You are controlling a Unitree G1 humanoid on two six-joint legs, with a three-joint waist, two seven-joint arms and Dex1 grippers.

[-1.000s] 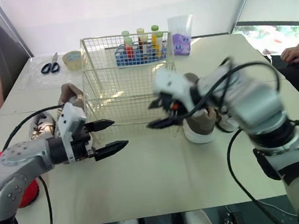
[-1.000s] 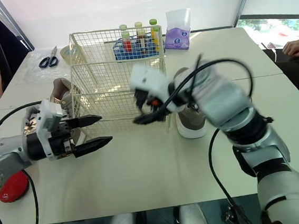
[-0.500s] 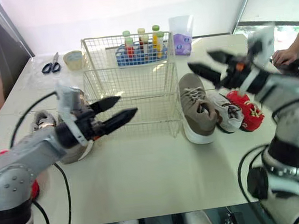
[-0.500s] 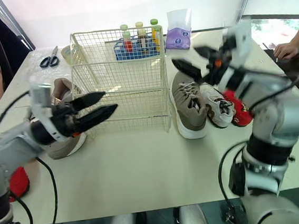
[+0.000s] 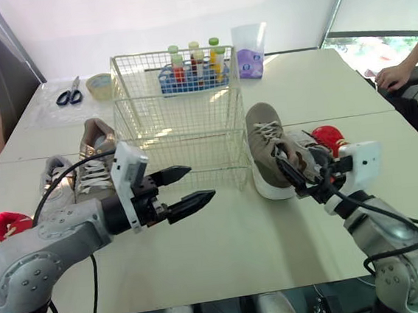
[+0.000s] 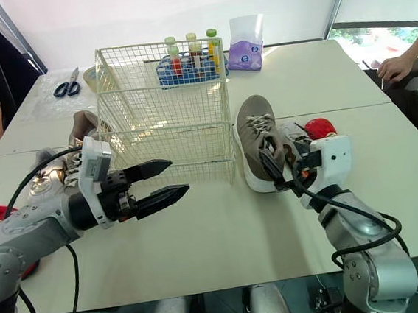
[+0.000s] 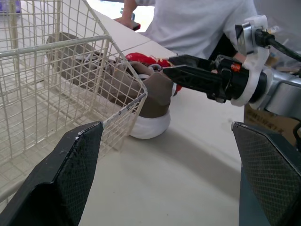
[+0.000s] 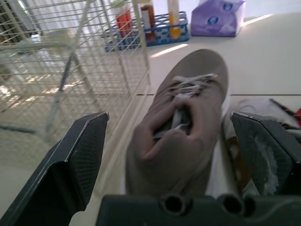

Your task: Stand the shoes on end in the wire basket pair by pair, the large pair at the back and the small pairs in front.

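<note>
Several btls (image 6: 190, 47) in rack (image 6: 168, 77), behind basket (image 6: 164, 109)

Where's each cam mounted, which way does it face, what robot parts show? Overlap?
Eye views: head stereo pair, looking forward and down over the table at the wire basket; both arms, left gripper and right gripper show.
Left wrist view: left wrist, facing past the basket's corner to the taupe shoe and right gripper; own fingers frame it.
Right wrist view: right wrist, facing the taupe shoe's heel; own fingers flank it.
Shared: both wrist views hold shoe and basket.
</note>
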